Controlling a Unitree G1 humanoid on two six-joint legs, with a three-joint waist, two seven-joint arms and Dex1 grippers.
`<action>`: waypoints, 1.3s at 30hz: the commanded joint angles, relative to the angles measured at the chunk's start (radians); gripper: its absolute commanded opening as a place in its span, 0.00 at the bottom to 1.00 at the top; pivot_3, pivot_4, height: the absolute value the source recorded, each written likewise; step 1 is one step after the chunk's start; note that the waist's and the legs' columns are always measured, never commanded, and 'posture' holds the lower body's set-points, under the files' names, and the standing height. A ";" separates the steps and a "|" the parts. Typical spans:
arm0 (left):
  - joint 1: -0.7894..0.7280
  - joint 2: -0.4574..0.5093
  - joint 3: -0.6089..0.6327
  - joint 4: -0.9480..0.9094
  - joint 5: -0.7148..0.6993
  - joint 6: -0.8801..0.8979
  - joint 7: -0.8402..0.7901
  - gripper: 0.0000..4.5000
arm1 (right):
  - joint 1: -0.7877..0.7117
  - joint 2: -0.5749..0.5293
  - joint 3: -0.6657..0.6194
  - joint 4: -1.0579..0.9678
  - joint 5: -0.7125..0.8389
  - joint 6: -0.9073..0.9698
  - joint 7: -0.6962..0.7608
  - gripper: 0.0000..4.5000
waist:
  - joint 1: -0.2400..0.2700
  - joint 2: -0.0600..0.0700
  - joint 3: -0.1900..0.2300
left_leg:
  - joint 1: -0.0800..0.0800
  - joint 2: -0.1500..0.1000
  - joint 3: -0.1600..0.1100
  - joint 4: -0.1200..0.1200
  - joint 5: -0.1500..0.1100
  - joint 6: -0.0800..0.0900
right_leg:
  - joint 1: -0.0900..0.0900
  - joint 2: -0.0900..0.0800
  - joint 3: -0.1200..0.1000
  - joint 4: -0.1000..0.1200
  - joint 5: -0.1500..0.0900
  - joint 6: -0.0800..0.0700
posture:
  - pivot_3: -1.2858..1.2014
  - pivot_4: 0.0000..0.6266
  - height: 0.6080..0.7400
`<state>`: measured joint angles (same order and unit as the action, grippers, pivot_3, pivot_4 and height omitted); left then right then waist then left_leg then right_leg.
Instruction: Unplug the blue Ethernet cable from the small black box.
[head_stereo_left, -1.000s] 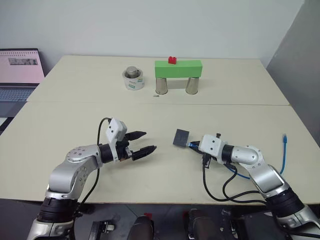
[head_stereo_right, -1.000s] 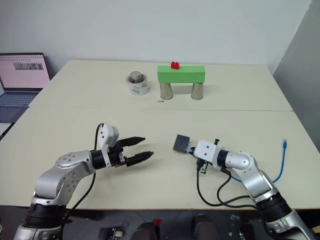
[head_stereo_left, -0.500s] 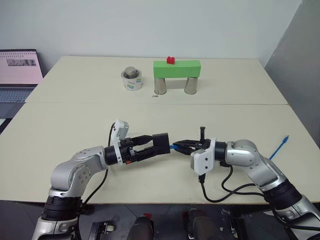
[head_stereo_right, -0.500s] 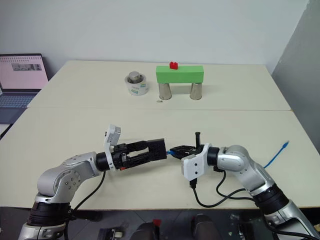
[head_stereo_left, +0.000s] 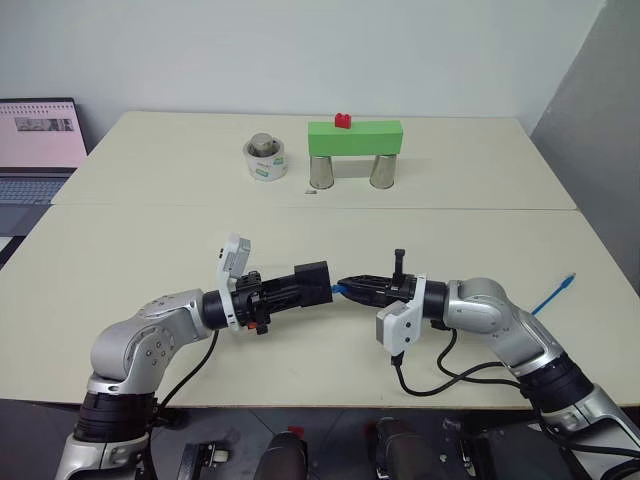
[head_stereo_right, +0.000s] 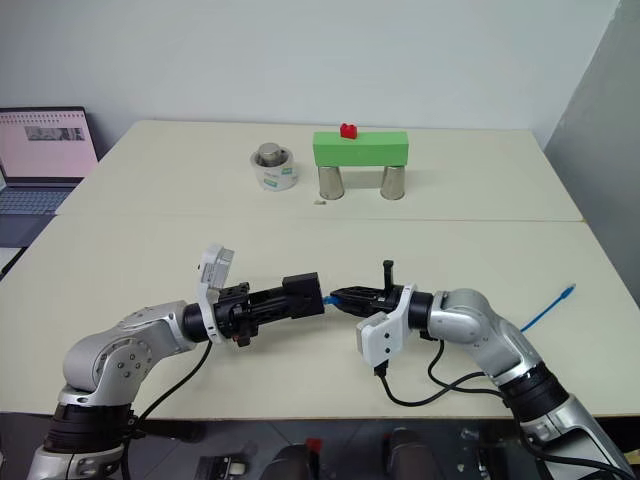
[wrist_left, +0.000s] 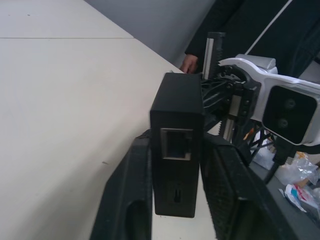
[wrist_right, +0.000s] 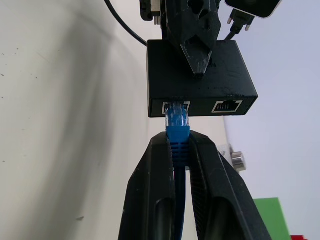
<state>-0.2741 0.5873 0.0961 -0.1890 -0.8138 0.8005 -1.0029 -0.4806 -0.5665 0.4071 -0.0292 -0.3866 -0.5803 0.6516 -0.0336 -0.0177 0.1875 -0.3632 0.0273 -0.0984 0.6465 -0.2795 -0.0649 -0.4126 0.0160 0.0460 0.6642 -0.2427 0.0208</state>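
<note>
Left end effector (head_stereo_left: 312, 284) clamps small black box (wrist_right: 200, 80); right end effector (wrist_right: 180, 150) pinches blue Ethernet cable (wrist_right: 177, 131).

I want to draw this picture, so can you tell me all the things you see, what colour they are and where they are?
Box: one, black, held above the near table.
Cable: one, blue, plugged into the box, trailing right to the table edge.
Block: one, green, lying across two cans.
Cans: two, silver, far table.
Brick: one, red, on the block.
Tape roll: one, white, left of the cans.
Laptop: one, pink screen, far left.
Tables: two, beige, pushed together.
Left gripper: black, shut on the box.
Right gripper: black, shut on the cable.
</note>
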 joint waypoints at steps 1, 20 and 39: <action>-0.018 0.007 -0.001 -0.008 0.005 -0.009 -0.001 0.17 | -0.021 0.006 0.008 -0.019 -0.005 -0.046 -0.002 0.03 | 0.000 0.000 0.000 | 0.000 0.000 0.000 0.000 0.000 0.000 | 0.000 0.000 0.000 0.000 0.000 0.000 | 0.52 0.24 1.00; -0.127 0.044 -0.125 0.098 0.144 -0.182 -0.239 0.17 | 0.091 -0.074 -0.173 -0.458 0.841 0.964 0.221 0.62 | -0.001 0.000 0.000 | 0.001 0.000 -0.001 0.000 0.000 0.000 | 0.001 0.000 -0.001 0.000 0.000 -0.001 | 0.52 0.24 1.00; -0.167 0.054 -0.146 0.111 0.191 -0.244 -0.325 0.17 | -0.005 0.020 -0.183 -0.353 1.019 1.350 0.217 0.62 | -0.001 0.000 0.000 | -0.001 0.000 -0.001 0.000 0.000 0.001 | -0.001 0.001 -0.001 -0.001 0.000 -0.001 | 0.52 0.24 1.00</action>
<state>-0.4387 0.6332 -0.0561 -0.0427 -0.6211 0.5754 -1.3211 -0.4603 -0.5497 0.2282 -0.3725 0.6193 0.7672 0.8506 -0.0344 -0.0176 0.1875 -0.3646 0.0275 -0.0992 0.6462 -0.2796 -0.0643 -0.4132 0.0165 0.0447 0.6630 -0.2431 0.0199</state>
